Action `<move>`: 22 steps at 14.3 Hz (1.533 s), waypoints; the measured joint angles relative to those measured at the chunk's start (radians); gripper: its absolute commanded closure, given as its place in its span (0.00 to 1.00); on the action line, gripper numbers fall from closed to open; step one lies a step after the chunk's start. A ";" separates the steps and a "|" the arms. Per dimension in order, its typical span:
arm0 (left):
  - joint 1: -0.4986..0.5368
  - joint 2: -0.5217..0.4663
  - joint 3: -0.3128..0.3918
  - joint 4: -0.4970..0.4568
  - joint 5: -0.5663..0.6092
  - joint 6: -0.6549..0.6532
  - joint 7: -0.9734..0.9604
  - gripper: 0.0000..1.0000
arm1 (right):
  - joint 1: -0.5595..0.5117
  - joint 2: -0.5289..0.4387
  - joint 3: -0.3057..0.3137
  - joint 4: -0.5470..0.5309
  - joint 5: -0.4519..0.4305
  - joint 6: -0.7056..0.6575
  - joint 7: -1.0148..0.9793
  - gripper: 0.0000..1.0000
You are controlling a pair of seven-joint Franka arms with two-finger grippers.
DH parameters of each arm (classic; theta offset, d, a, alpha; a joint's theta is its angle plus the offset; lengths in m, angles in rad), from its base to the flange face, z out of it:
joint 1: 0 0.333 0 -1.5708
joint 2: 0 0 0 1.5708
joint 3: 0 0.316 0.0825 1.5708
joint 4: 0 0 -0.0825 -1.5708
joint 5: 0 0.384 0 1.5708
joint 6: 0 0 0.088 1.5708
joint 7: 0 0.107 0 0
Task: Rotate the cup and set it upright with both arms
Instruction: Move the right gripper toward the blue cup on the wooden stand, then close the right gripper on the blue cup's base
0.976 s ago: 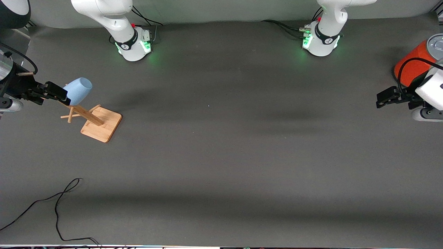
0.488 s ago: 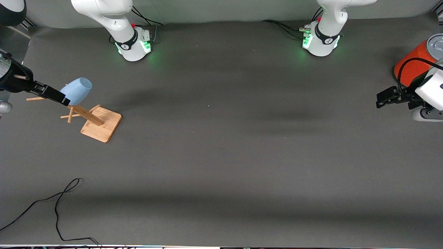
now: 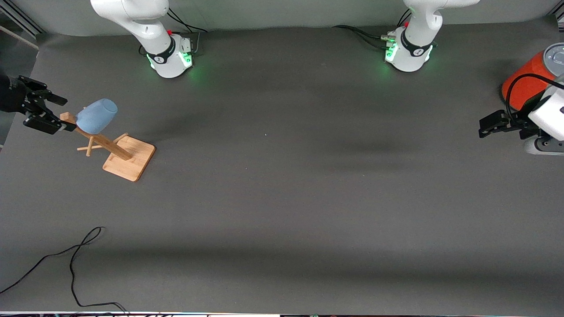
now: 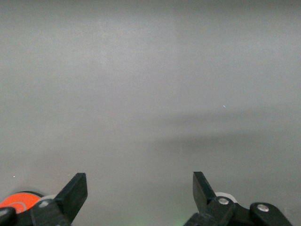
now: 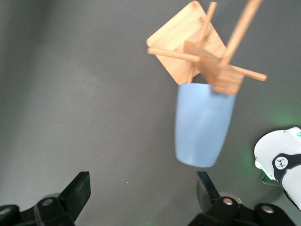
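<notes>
Small pale-blue handleless tapered plastic cup (image 3: 96,116) hangs on a peg of the wooden peg rack (image 3: 105,143), closed bottom pointing up and away from the post, rim against the rack's top. It sits at the right arm's end of the dark grey worktop (image 3: 282,198). The rack stands on a square wooden base; from the front camera its post looks tilted, with thin pegs sticking out to the sides. In the right wrist view the cup (image 5: 203,125) lies just beside the block at the top of the rack (image 5: 207,61) and nothing grips it.

Right end effector (image 3: 46,112): in the air just beside the rack top, at the edge of the worktop at the right arm's end. Fingers apart, clamped on nothing, apart from the cup. Right wrist view confirms: both black fingertips (image 5: 77,190) spread wide, with bare worktop between them.

Left end effector (image 3: 493,124): waits over the left arm's end of the worktop, just beside the large orange-red can with grey lid (image 3: 528,79). Left wrist view shows its fingers (image 4: 75,190) wide apart, holding nothing, with only bare worktop between them.

A thin black cable (image 3: 75,264) lies loose on the worktop, nearer to the front camera than the rack.
</notes>
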 measured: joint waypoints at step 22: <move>0.000 0.002 0.000 0.000 0.000 0.000 0.000 0.00 | -0.003 -0.114 -0.109 -0.482 0.038 0.357 -0.065 0.00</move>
